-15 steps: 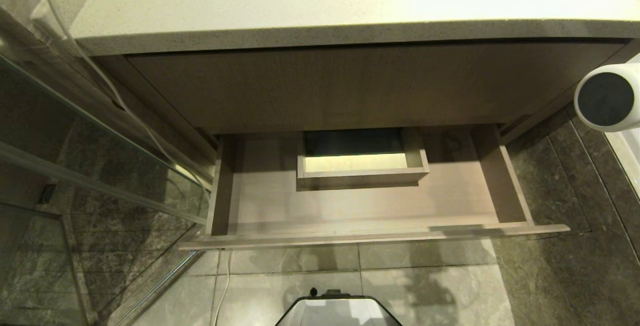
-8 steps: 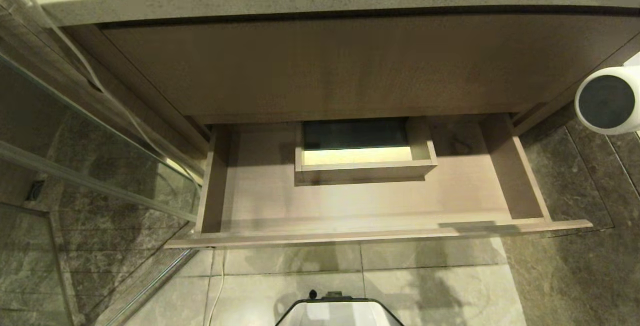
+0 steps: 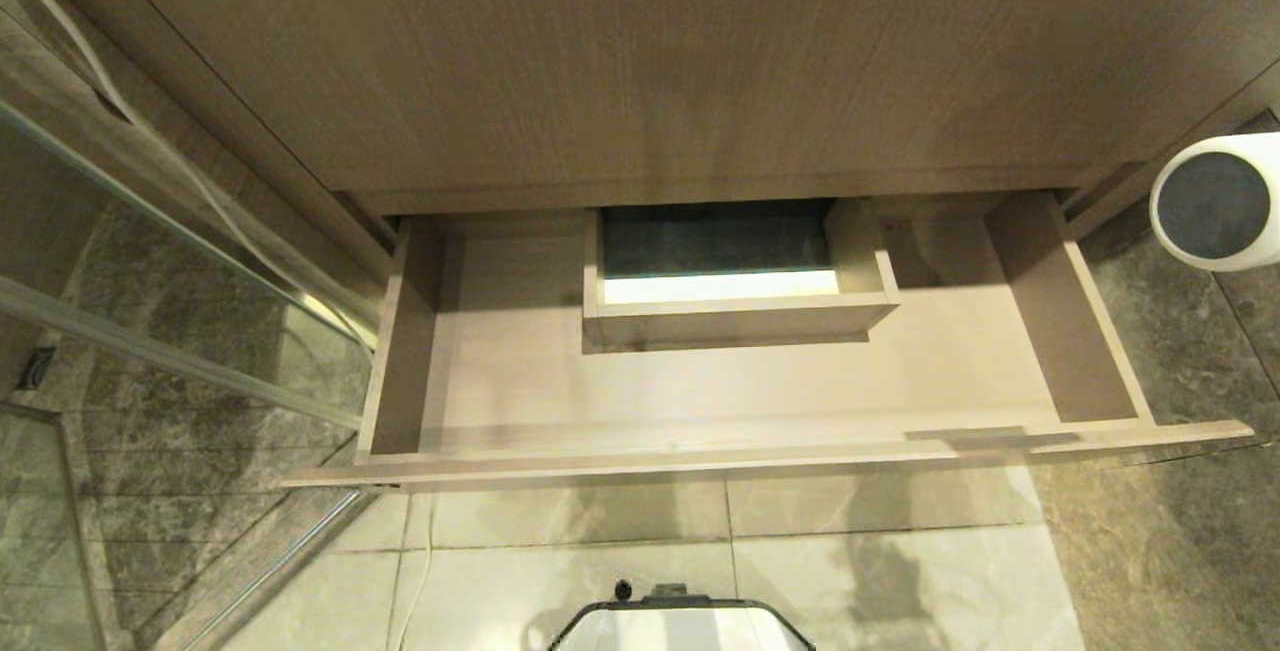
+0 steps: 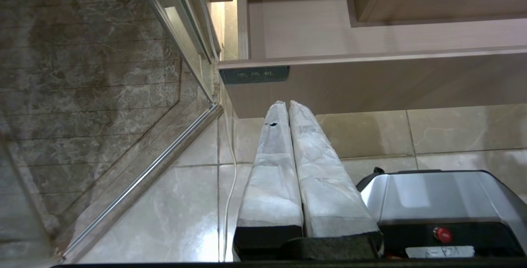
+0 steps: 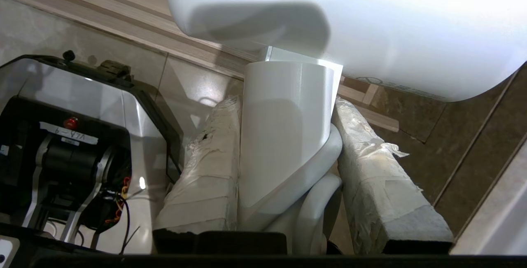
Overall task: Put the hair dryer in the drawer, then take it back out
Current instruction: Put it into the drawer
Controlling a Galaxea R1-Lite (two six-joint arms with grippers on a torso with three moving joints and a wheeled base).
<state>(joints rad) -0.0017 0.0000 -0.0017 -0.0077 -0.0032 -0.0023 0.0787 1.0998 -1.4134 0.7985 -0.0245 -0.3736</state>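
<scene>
White, the small hair dryer (image 3: 1215,199) with its dark grey round end hangs at the right edge, outside the wide, shallow light-wood drawer (image 3: 760,451), which stands pulled open.

The right gripper (image 5: 284,111) clamps its taped fingers (image 5: 210,165) on the dryer's handle; the barrel fills only the upper right of that wrist's view, and the cord lies looped against the handle. The left gripper (image 4: 287,107), jaws pressed together, hangs before the drawer front near its small dark label (image 4: 254,75). A tall plain wood panel (image 3: 640,61) rises behind, a glass partition (image 3: 150,331) stands left, pale floor tiles (image 3: 880,571) below.
</scene>
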